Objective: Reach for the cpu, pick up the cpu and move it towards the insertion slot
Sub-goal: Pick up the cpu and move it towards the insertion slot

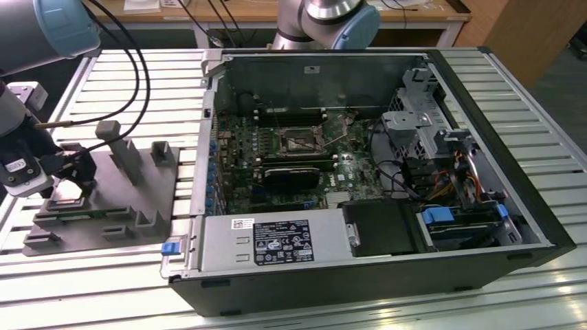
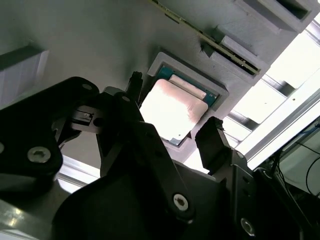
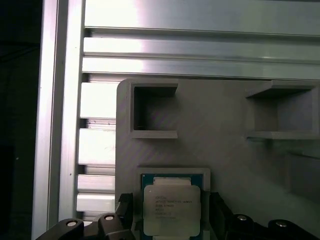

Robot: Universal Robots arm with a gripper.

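The cpu (image 3: 171, 207), a flat square chip with a silvery top, lies in a shallow recess of the grey plastic block (image 3: 220, 105). It shows in both wrist views, cpu (image 2: 172, 110). My gripper (image 3: 171, 216) is open and hangs low over it, one black finger (image 3: 125, 212) on either side of the recess, apart from the chip. In the exterior view the gripper (image 1: 66, 187) is at the exterior view's left, over the grey block (image 1: 137, 206). The insertion slot (image 1: 298, 141), a shiny square frame with a dark centre, sits on the motherboard inside the open computer case.
The grey block carries upright posts (image 1: 124, 151) close to my gripper. The computer case (image 1: 513, 199) lies open on the slatted aluminium table (image 1: 137, 89), with a black heatsink-like block (image 1: 293, 175), a power supply (image 1: 275, 240) and cables inside. A second arm's base (image 1: 326, 20) stands behind the case.
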